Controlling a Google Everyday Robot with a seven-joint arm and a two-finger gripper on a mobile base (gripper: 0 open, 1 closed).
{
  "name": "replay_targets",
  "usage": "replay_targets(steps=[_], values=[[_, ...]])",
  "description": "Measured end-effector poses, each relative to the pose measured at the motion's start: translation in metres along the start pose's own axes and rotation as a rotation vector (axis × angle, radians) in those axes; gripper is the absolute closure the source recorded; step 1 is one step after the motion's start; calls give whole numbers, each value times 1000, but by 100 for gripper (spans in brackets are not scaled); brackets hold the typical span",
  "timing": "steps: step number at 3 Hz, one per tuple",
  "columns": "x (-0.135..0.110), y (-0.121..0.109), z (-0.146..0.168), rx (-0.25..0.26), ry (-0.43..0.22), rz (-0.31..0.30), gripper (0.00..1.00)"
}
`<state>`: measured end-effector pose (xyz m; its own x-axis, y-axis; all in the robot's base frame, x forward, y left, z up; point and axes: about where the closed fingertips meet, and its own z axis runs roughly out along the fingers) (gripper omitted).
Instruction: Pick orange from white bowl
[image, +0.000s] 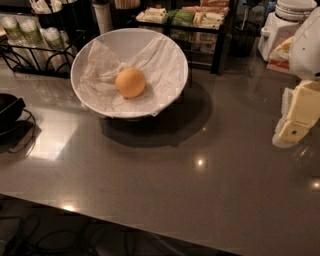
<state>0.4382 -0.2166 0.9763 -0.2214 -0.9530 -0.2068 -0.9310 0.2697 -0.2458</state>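
White crinkled paper (162, 60) lines your conical white bowl (127, 40) around the smooth, round orange (130, 82). Your gripper (294, 131) hangs at three o'clock; it holds nothing.

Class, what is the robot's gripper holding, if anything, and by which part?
Nothing: the gripper hangs bare at the right edge, while the orange lies in the white bowl.

The orange (130, 82) lies in the white bowl (125, 41); the gripper (293, 126) hangs, seemingly well apart, at right.
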Motion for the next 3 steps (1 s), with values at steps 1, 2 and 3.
replay_targets(steps=[1, 2, 3], values=[[0, 0, 0, 0, 0, 0, 0], [-24, -11, 6, 24, -52, -17, 0], [-66, -26, 17, 35, -133, -70, 0]])
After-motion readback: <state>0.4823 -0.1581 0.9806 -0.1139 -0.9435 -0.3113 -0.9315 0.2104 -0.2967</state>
